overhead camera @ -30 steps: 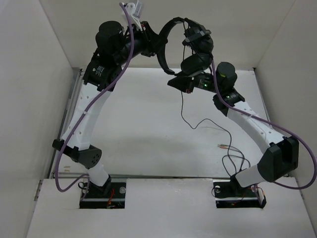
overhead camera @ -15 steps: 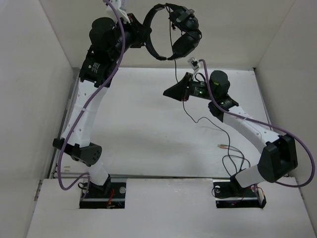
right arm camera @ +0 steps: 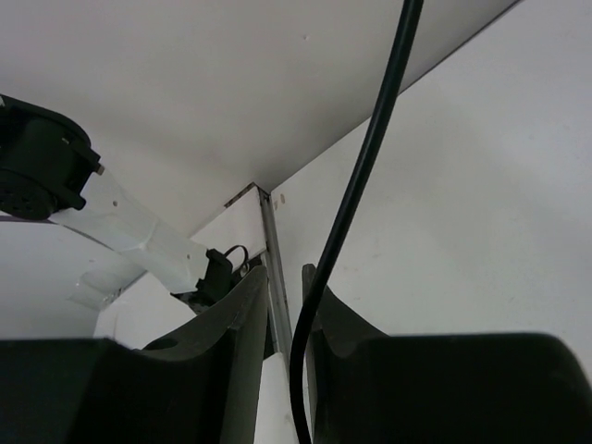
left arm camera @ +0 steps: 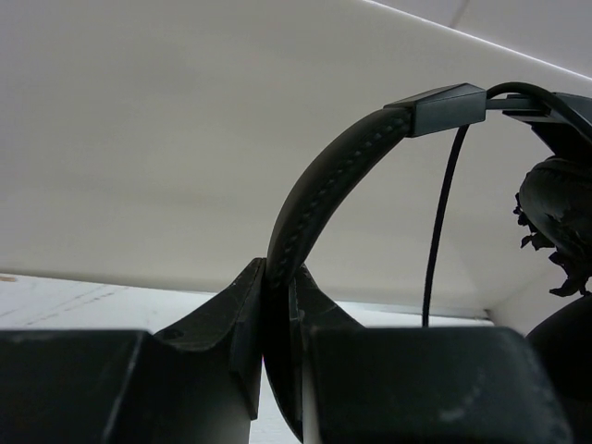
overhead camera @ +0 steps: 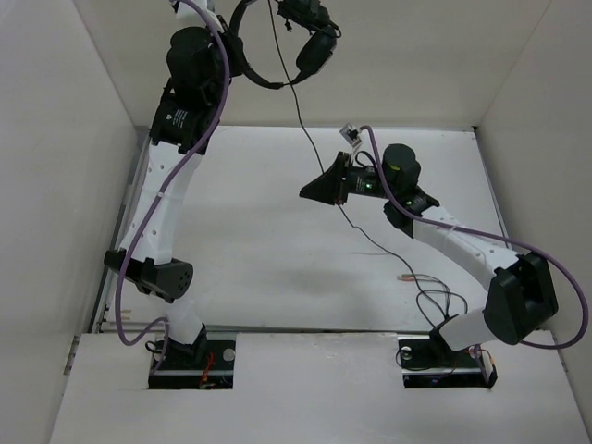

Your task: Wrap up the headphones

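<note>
Top view, surface: I see a white table (overhead camera: 250,259), with a raised white ledge (overhead camera: 314,388) along its near edge carrying both arm bases.
Top view, room: pale walls close in on the left (overhead camera: 55,185), far (overhead camera: 425,65) and right (overhead camera: 546,102) sides.
Top view, headphones: the headphones (overhead camera: 310,48) hang high against the far wall. Their cable (overhead camera: 298,116) drops to the table and runs right and near to the reddish plug (overhead camera: 407,277).
Top view, left gripper: the left gripper (overhead camera: 233,51) is raised at the far left, at the headband's middle.
Top view, right gripper: the right gripper (overhead camera: 314,189) sits mid-table, pointing left, on the cable's line.
Top view, edges and room: a metal rail (overhead camera: 129,213) lines the left edge. The widest bare stretch lies between the arms, left of the cable.
Left wrist, grip: the fingers (left arm camera: 236,305) are pressed together on the stitched headband (left arm camera: 324,185). An earcup (left arm camera: 555,222) hangs at the right, apart from them.
Left wrist, room: the far wall (left arm camera: 185,139) fills the view.
Right wrist, grip: the fingers (right arm camera: 240,305) stand slightly spread. The cable runs loosely through the gap, close to one finger.
Right wrist, room: the table meets the walls at a corner (right arm camera: 254,188), with the left arm (right arm camera: 129,231) beside it.
</note>
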`<action>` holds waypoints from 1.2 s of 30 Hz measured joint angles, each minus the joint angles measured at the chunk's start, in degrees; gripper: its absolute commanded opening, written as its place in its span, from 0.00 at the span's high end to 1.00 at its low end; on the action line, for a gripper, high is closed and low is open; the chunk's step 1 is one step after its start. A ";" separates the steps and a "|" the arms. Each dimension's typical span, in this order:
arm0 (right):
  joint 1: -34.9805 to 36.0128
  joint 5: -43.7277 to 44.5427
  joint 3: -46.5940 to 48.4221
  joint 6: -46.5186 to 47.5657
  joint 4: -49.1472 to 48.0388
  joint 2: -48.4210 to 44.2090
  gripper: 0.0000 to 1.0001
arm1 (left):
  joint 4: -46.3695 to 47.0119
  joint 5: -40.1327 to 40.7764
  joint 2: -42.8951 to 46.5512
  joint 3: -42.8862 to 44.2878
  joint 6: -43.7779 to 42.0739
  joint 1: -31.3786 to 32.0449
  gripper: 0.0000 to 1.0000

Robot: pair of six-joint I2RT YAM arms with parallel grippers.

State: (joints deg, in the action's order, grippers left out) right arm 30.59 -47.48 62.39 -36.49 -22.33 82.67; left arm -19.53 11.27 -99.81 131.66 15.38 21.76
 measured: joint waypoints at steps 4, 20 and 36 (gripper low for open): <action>0.61 -0.79 0.00 0.04 0.04 -0.24 0.77 | 1.36 6.86 -0.63 -0.04 -3.52 0.44 1.00; 2.34 -3.28 21.29 23.34 28.70 -0.24 1.00 | 17.49 26.51 -0.83 -20.31 -25.81 5.16 1.00; 5.11 45.24 33.16 90.42 44.94 0.98 1.00 | 14.43 23.80 5.92 -41.42 -34.47 14.56 1.00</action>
State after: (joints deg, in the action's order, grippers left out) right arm 35.70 -2.24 95.55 53.93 22.61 83.66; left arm -5.10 35.07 -93.89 90.24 -19.09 36.32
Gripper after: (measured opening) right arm 0.036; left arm 0.097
